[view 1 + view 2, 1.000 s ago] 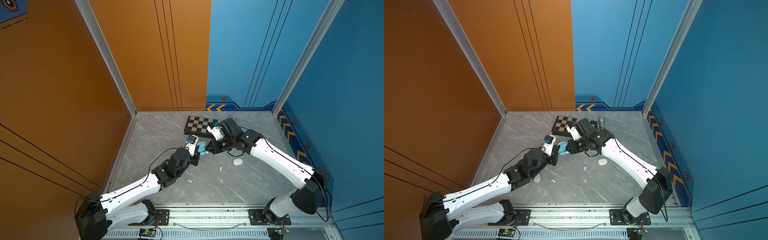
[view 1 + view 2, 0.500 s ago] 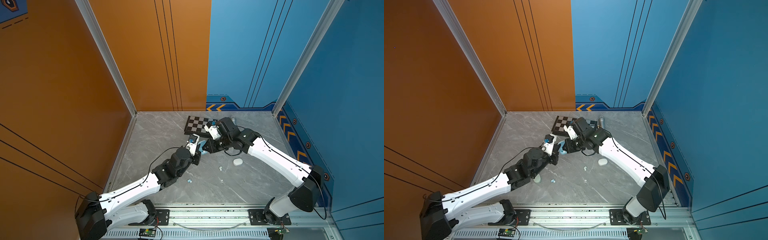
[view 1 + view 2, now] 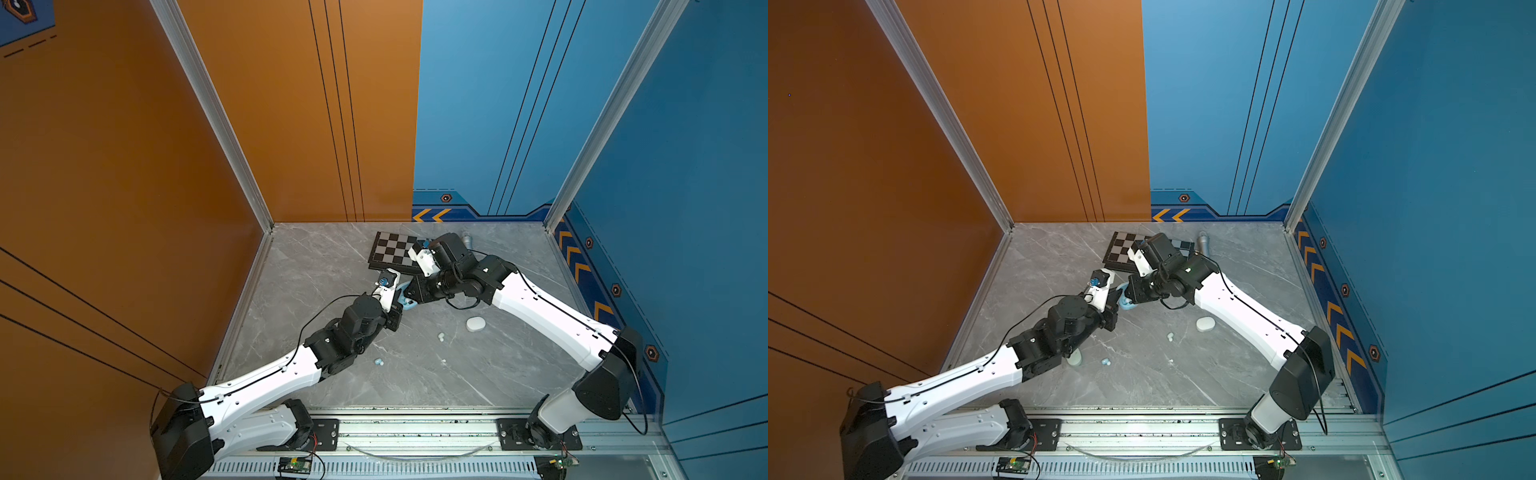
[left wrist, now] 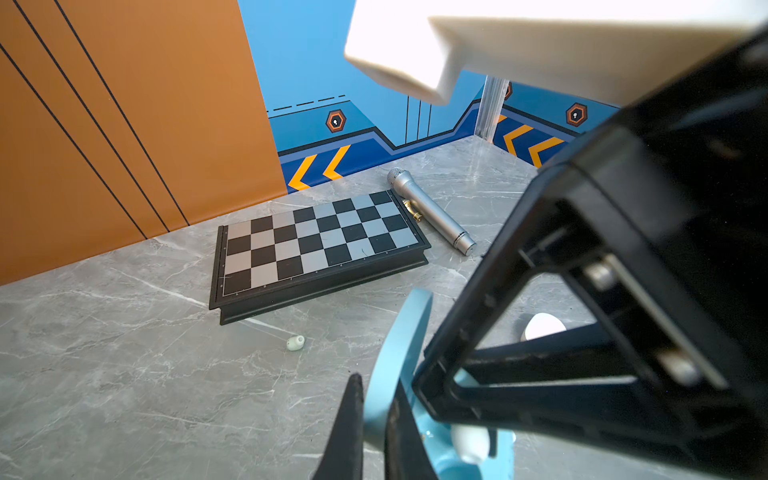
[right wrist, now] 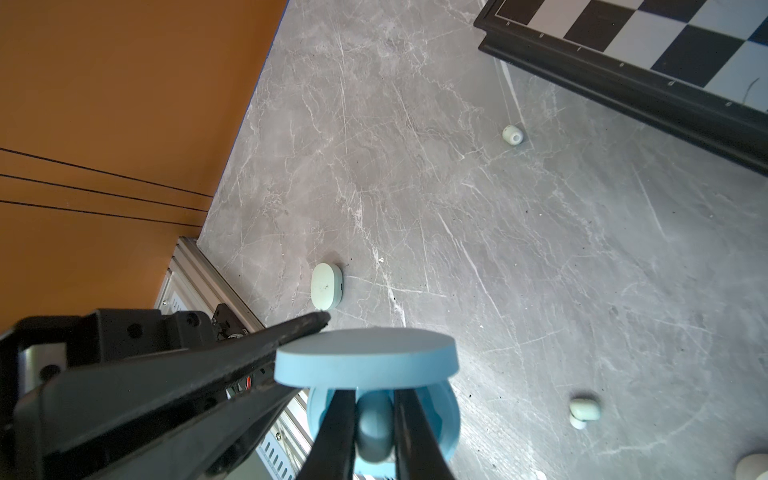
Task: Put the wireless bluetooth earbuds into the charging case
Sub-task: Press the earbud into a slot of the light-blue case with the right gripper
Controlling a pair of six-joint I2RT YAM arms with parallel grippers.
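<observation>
Pinching the raised lid of the blue charging case (image 5: 365, 357), the left gripper (image 4: 374, 390) is clamped tight and holds the case open. The right gripper (image 5: 374, 399) reaches in under that lid, its fingers narrow with a light blue earbud (image 5: 374, 428) between them, over the case's lower shell. On the worktop (image 5: 540, 270), a mint earbud (image 5: 512, 134) lies well beyond the right gripper's fingertips, near the chessboard (image 5: 665, 62). A mint case (image 3: 1075, 358) sits behind the left gripper, under its arm.
</observation>
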